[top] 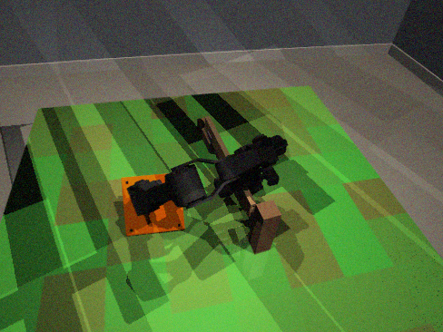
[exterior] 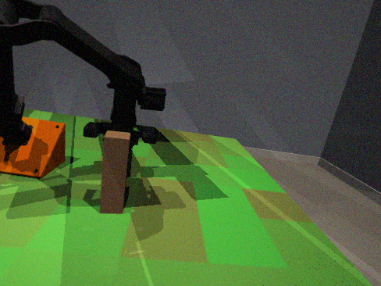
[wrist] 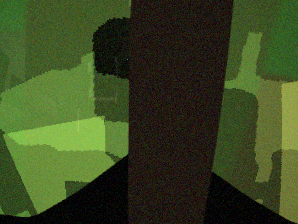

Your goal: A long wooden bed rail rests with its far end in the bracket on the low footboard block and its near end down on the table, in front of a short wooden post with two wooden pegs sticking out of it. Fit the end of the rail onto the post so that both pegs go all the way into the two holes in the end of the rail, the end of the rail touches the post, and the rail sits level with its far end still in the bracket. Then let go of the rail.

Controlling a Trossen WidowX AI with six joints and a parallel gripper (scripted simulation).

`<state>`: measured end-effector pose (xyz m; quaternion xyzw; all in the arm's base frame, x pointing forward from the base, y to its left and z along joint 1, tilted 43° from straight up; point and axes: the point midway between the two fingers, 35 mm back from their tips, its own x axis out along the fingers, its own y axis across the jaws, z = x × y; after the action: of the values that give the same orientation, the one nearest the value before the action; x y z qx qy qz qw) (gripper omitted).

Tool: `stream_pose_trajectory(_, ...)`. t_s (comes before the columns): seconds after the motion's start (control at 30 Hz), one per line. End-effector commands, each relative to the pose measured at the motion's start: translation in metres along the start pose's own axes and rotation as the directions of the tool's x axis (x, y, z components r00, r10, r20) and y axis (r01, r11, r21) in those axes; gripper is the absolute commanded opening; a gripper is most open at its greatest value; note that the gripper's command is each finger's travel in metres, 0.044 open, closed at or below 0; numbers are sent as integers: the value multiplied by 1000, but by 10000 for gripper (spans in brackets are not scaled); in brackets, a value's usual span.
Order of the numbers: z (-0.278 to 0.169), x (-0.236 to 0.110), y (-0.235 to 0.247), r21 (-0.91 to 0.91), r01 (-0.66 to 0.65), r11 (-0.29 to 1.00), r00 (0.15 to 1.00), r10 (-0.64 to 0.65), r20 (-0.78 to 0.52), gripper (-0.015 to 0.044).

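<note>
While the end effector (top: 254,181) clamps it, the rail (top: 217,140) nears the post (top: 265,224).

The gripper (top: 249,181) covers the middle of the rail (top: 217,140) from above, so the fingers' contact is hidden. The post (exterior: 115,176) blocks the rail's near end, pegs and holes in the exterior view; the joint is perhaps closed. The far bracket is too small to make out
</note>
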<state>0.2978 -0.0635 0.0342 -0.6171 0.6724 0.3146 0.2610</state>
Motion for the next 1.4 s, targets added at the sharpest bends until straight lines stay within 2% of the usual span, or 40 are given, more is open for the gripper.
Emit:
stream_pose_trajectory(0.0, -3, -1, 0, 0, 5, 1000, 1000, -5, -1, 0)
stream_pose_trajectory(1.37, -15, -2, 0, 0, 5, 1000, 1000, -5, -2, 0)
